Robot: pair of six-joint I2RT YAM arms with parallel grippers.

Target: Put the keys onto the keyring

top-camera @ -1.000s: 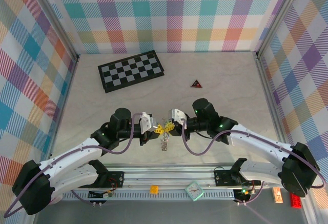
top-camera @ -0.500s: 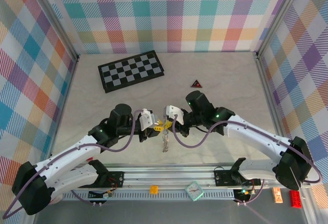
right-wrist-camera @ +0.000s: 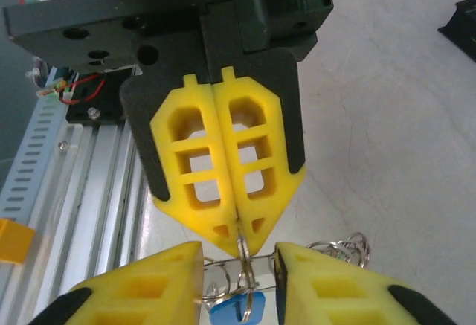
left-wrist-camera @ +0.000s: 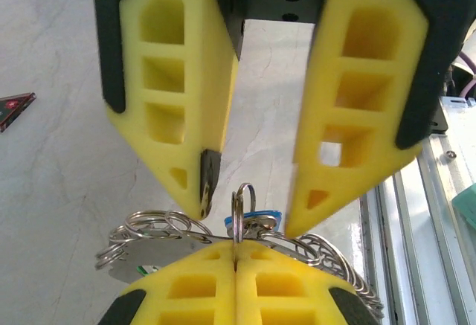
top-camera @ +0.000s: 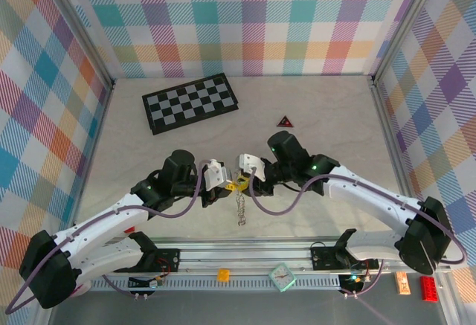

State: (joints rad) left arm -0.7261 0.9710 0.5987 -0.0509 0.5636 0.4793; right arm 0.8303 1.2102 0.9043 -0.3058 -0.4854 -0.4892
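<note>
The left tool (left-wrist-camera: 235, 254) is pressed together, pinching a small ring of the silvery-grey metal chain keyring (top-camera: 239, 207), which trails toward 6 o'clock. The right tool (right-wrist-camera: 238, 256) stands spread around that ring. The blue-headed key (left-wrist-camera: 262, 216) dangles beside it. Risk: as the right tool closes, the thin ring may pivot or slip between the foam pads, dropping the bunch.

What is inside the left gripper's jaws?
A loop of the keyring, pinched by the shut left gripper. The blue key shows beside it; the clamped part is hidden in the grip.
</note>
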